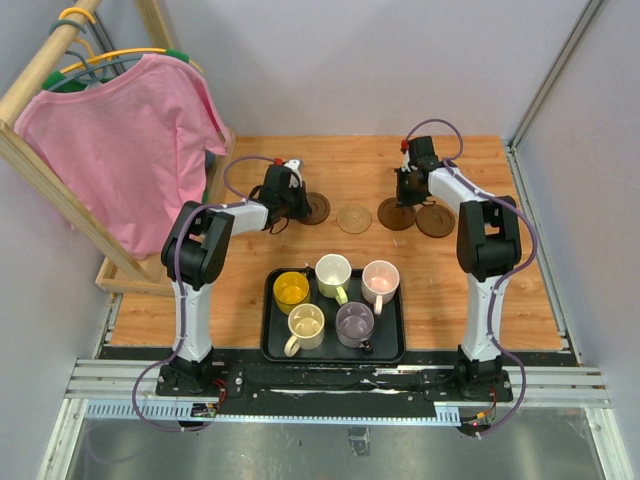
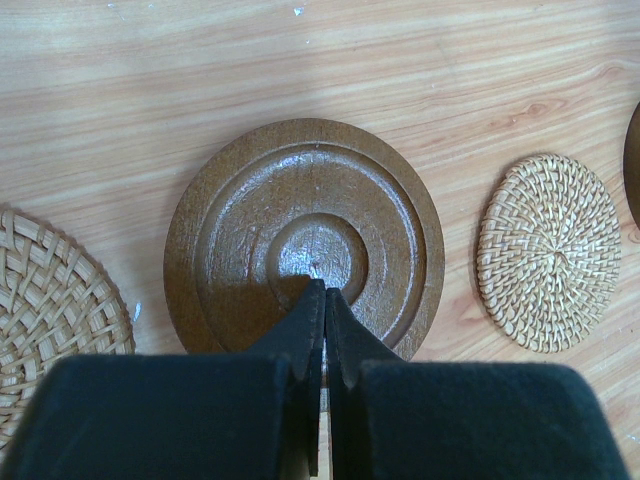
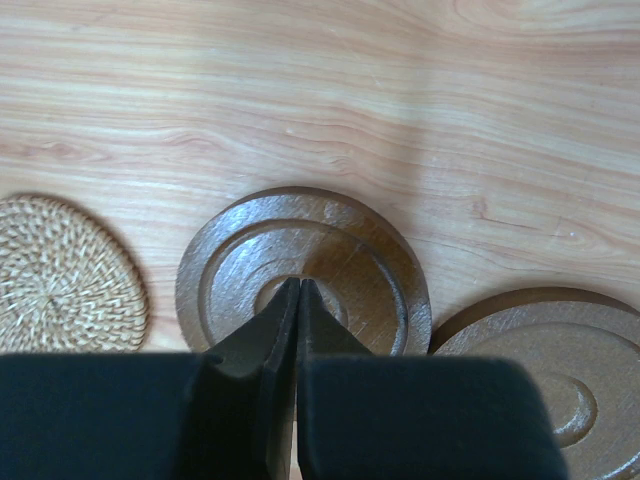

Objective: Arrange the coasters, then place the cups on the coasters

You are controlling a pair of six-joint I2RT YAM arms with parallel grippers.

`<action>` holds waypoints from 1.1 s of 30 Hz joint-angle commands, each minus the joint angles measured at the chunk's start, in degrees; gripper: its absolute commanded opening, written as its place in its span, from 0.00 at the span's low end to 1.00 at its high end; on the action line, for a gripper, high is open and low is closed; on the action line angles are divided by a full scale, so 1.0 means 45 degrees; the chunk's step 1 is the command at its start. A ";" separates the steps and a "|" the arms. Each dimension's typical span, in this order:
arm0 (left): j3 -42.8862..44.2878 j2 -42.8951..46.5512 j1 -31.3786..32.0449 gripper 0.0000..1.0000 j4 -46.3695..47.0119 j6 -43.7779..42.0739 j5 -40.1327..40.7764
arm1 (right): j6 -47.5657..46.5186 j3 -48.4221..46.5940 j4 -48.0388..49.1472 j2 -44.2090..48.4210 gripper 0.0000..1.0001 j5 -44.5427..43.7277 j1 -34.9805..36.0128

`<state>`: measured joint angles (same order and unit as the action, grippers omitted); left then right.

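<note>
Fingers of the left gripper are pressed flat together with nothing between them. Their tips sit over the centre ring of a dark brown coaster that lies flat on the wooden table; whether the tips touch its surface I cannot tell. On one side of that disc, apart from it, lies a tan woven coaster, and on the other side a second tan coaster, partly cut off by the picture edge. The right gripper is likewise closed on nothing, its tips above the middle of another dark coaster. Just beside that one, rim meeting rim, lies the third dark coaster. Seen from above, the discs form a loose row across the far half of the table. All five cups stand on the black tray at the near edge between the arm bases: the yellow cup, whitish-green cup, pale pink cup, cream cup and greyish-purple cup.
</note>
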<state>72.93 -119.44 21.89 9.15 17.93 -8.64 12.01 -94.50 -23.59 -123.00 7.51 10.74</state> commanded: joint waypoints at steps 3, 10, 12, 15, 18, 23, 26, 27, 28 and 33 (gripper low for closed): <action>-0.0365 -0.0276 0.0121 0.01 -0.1958 -0.0123 0.0088 | -0.0638 -0.0063 0.0200 0.1347 0.01 0.1113 0.0149; -0.0403 -0.0275 0.0126 0.01 -0.1893 -0.0118 0.0070 | -0.0878 0.0905 0.0342 0.1871 0.01 0.1870 0.1134; -0.0405 -0.0293 0.0137 0.00 -0.1896 -0.0089 0.0066 | -0.1059 0.1153 0.0407 0.1837 0.01 0.1969 0.1558; -0.0385 -0.0308 0.0121 0.01 -0.1903 -0.0045 0.0059 | -0.1183 0.1276 0.0535 0.1688 0.01 0.2073 0.2125; -0.0413 -0.0333 0.0131 0.00 -0.1920 0.0045 0.0055 | -0.1141 0.1224 0.0655 0.1412 0.01 0.2265 0.2474; -0.0479 -0.0333 0.0147 0.01 -0.1935 0.0116 0.0046 | -0.0973 0.0925 0.0603 0.0856 0.01 0.2661 0.2595; -0.0520 -0.0333 0.0144 0.01 -0.1923 0.0135 0.0065 | -0.0879 0.0797 0.0574 0.0544 0.01 0.2761 0.2613; -0.0522 -0.0333 0.0134 0.01 -0.1933 0.0153 0.0065 | -0.0839 0.0769 0.0556 0.0435 0.01 0.2777 0.2622; -0.0522 -0.0350 0.0133 0.01 -0.1918 0.0150 0.0066 | -0.0817 0.0766 0.0539 0.0353 0.01 0.2784 0.2631; -0.0479 -0.0397 0.0142 0.01 -0.1913 0.0186 0.0046 | -0.0736 0.0724 0.0599 -0.0107 0.01 0.2760 0.2632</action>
<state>72.95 -119.44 21.91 9.13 18.72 -8.69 8.08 -89.52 -20.86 -121.62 19.09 22.28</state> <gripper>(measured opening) 0.011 0.010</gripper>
